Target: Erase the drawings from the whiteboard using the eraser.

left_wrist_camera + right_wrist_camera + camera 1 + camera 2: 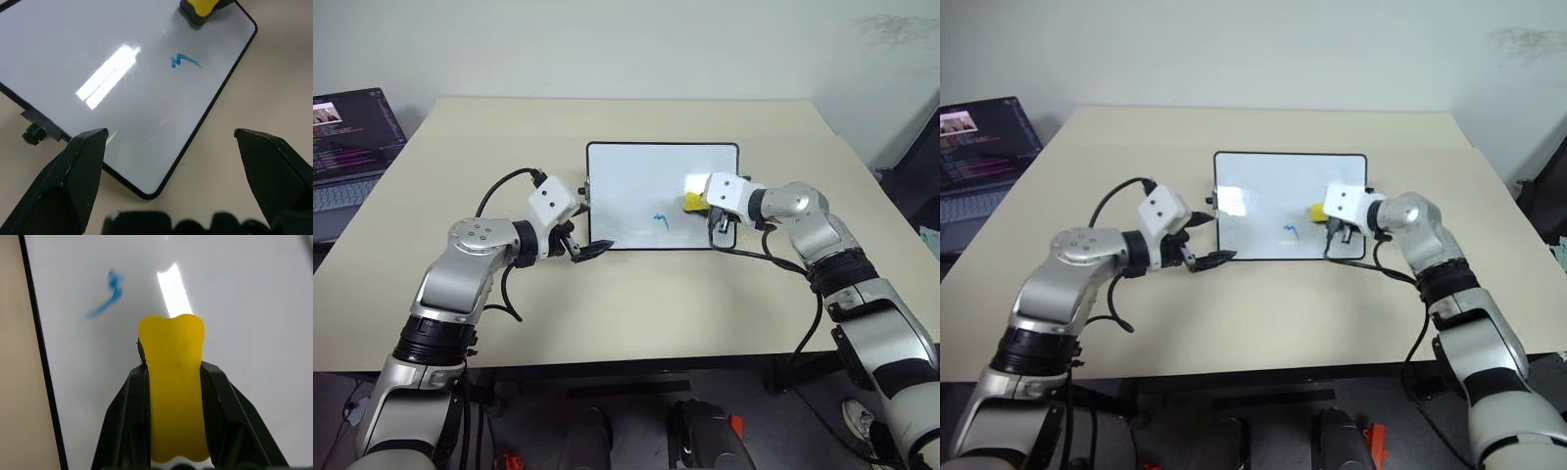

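Note:
The whiteboard [631,181] lies flat in the middle of the table. One small blue scribble [660,219] of the drawings remains near its front edge, also clear in the left wrist view [183,60]. My right gripper [171,374] is shut on the yellow eraser [692,202], which rests on the board's right part, just right of the scribble [110,291]. My left gripper [1209,240] stands open at the board's front left corner, with that corner [146,188] lying between its fingers.
An open laptop [347,147] sits at the table's far left edge. The beige table [626,313] has free room in front of the board and on both sides. A small dark knob [33,133] sticks out from the board's left side.

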Robot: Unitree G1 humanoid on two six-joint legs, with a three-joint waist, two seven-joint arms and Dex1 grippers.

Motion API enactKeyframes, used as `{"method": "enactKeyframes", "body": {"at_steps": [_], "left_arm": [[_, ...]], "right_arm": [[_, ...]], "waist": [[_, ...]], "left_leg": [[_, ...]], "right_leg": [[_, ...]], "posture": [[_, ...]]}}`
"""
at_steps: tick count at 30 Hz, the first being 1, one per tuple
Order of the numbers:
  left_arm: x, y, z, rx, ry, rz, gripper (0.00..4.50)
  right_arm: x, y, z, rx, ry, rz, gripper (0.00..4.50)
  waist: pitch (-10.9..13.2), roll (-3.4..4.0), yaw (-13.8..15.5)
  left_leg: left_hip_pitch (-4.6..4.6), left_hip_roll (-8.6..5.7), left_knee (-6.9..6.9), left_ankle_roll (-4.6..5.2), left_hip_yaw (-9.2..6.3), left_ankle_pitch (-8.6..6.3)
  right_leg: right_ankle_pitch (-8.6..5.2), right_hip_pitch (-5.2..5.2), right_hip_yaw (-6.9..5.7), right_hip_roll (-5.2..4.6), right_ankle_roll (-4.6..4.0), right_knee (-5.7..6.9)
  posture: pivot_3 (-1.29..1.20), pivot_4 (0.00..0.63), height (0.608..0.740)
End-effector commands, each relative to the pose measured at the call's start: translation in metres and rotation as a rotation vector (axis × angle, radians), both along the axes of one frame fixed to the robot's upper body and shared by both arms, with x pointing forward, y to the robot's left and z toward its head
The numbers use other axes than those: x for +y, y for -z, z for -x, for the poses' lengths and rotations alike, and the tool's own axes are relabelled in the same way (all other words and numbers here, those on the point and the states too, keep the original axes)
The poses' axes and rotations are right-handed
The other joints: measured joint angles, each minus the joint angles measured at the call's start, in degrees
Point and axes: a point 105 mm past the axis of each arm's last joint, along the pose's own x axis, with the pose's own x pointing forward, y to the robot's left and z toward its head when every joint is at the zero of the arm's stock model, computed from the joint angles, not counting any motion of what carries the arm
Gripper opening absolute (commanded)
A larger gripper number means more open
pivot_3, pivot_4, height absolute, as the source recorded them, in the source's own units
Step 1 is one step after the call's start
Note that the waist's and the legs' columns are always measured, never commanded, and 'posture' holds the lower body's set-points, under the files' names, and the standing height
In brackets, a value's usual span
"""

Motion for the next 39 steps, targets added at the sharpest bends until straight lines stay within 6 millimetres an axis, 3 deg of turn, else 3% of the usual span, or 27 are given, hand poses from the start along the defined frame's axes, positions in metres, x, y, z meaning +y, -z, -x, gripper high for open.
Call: {"method": "enactKeyframes", "body": {"at_steps": [1, 8, 16, 19, 25, 39], "left_arm": [[0.002, -0.013, 0.0, -0.048, 0.002, -0.009, 4.5], [0.006, -0.012, 0.0, -0.039, 0.009, -0.029, 4.5], [0.01, -0.012, 0.008, -0.03, 0.025, -0.046, 4.5], [0.011, -0.012, 0.011, -0.028, 0.026, -0.044, 4.5], [0.009, -0.013, 0.01, -0.032, 0.028, -0.043, 4.5], [0.002, -0.026, 0.005, -0.1, 0.035, -0.005, 4.5]], "right_arm": [[-0.008, -0.022, 0.008, -0.04, 0.0, -0.019, 1.0], [-0.022, -0.009, 0.013, -0.061, 0.006, 0.166, 1.0], [-0.025, 0.001, 0.013, -0.066, -0.008, 0.237, 1.0], [-0.023, -0.003, 0.011, -0.085, -0.011, 0.23, 1.0], [0.0, -0.029, 0.005, -0.18, -0.037, 0.096, 1.0], [0.001, -0.025, 0.007, -0.168, -0.046, 0.102, 1.0]], "waist": [[0.0, 0.0, 0.12], [0.0, 0.0, 0.1], [0.0, 0.0, 0.07], [0.0, 0.0, 0.13], [0.0, 0.0, -0.08], [0.0, 0.0, 0.17]], "left_leg": [[-0.01, 0.04, -0.14, -0.06, -0.03, -0.04], [-0.62, 0.03, -0.6, -0.18, 0.0, -0.12], [-0.67, 0.03, -0.4, -0.19, 0.01, -0.12], [-0.67, 0.02, -0.29, -0.19, 0.02, -0.12], [-0.67, 0.02, -0.05, -0.19, 0.01, -0.12], [-0.52, 0.0, 0.32, -0.18, -0.02, -0.1]], "right_leg": [[-0.06, -0.07, -0.03, 0.05, 0.04, 0.02], [-0.21, -0.89, -0.04, 0.06, 0.31, 0.08], [-0.21, -0.89, -0.03, 0.06, 0.28, 0.11], [-0.22, -0.83, -0.01, 0.06, 0.25, 0.11], [-0.17, -0.79, 0.01, 0.06, 0.19, 0.18], [-0.27, -0.79, 0.03, 0.08, 0.05, 0.85]], "posture": [[0.0, 0.15, 0.74], [0.0, 0.15, 0.74], [0.0, 0.15, 0.74], [0.0, 0.15, 0.74], [0.0, 0.15, 0.74], [0.0, 0.15, 0.74]]}}
